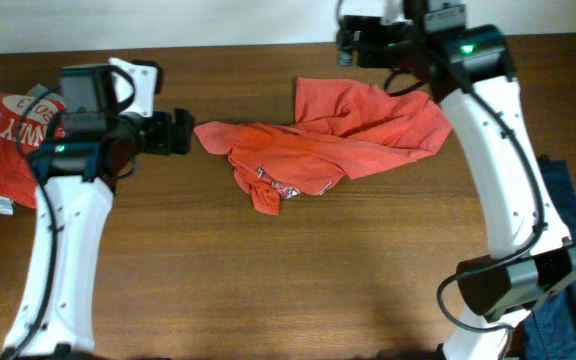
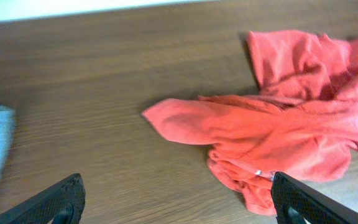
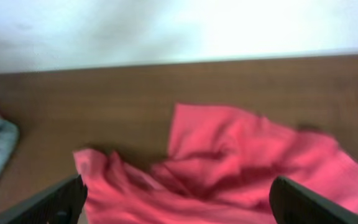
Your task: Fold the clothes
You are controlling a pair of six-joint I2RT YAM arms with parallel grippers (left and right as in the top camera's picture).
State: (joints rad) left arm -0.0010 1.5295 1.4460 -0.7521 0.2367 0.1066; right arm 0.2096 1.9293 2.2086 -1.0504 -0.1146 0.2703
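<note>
Overhead: a crumpled red-orange T-shirt (image 1: 338, 135) of soft, wrinkled knit lies mid-worktop (image 1: 268, 290) toward the far edge, with white print on its bunched near fold. A dark navy garment (image 1: 568, 210) drapes over the right edge. A red printed cloth (image 1: 3, 150) is heaped at the left edge. The left end effector (image 1: 181, 132) points at the shirt's left tip. The right end effector (image 1: 348, 45) is over the far edge.

Left wrist: black fingers (image 2: 48, 202) stand wide apart and empty, and the shirt's pointed flap lies on wood grain.

Right wrist: fingers (image 3: 55, 199) are spread with nothing between them, above blurred folds.
</note>
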